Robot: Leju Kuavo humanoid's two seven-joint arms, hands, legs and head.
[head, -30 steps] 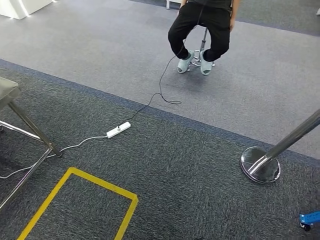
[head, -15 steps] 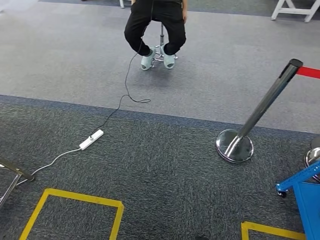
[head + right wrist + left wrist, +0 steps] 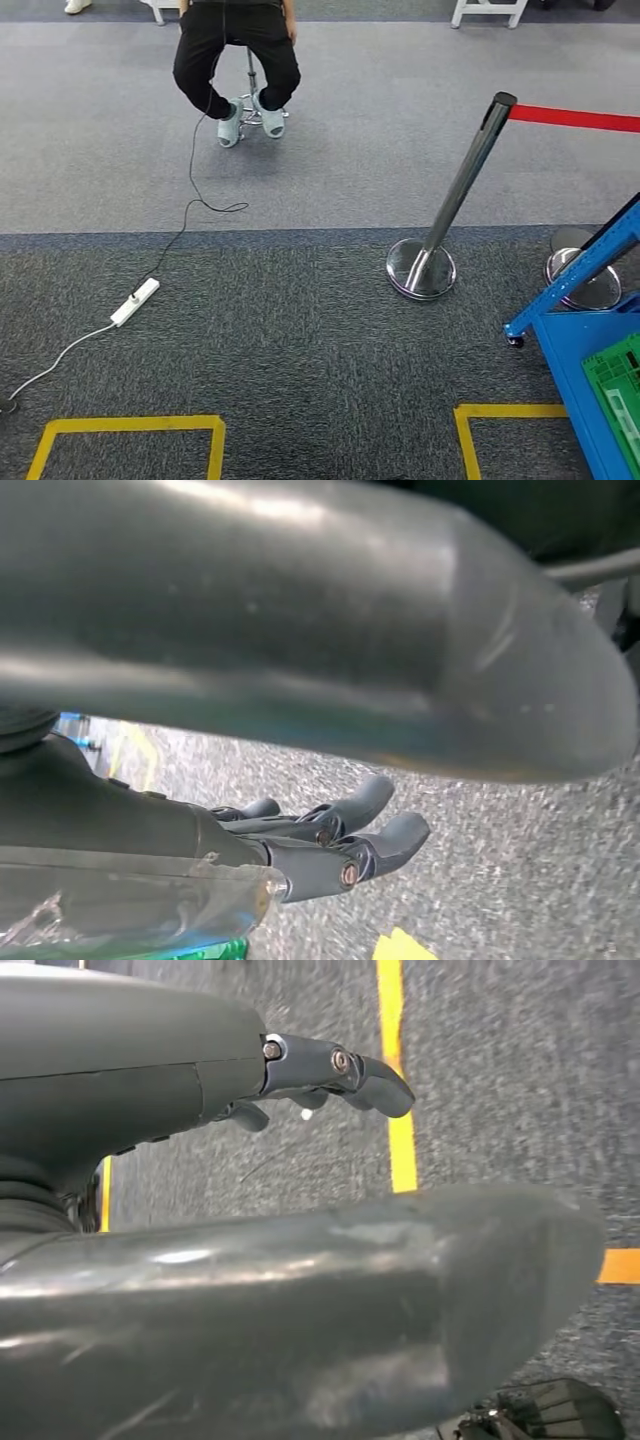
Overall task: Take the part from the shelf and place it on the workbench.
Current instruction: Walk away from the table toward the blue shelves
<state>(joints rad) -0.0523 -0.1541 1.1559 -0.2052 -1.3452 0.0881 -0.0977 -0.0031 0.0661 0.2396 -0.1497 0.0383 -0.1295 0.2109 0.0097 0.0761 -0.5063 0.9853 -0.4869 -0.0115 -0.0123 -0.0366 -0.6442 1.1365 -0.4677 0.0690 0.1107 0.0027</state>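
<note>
A blue shelf frame (image 3: 577,365) comes in at the right edge of the head view, with a green crate (image 3: 620,388) on it. I cannot make out the part itself. My left hand (image 3: 151,1070) hangs over the grey carpet, its fingers (image 3: 377,1080) stretched out and apart from the thick thumb (image 3: 302,1300), holding nothing. My right hand (image 3: 151,830) hangs the same way, with its fingers (image 3: 377,845) extended and nothing in them. A bit of green shows below it.
A chrome stanchion (image 3: 456,195) with a red belt (image 3: 573,118) stands ahead on the right, and a second base (image 3: 585,272) lies beside the shelf. A person (image 3: 234,50) sits on a stool at the back. A power strip (image 3: 136,301) with its cord and yellow floor tape (image 3: 128,425) lie on the carpet.
The camera has swung to the right, so the whole scene slid left. The blue shelf with the green crate has come into view; the metal legs at the left have gone.
</note>
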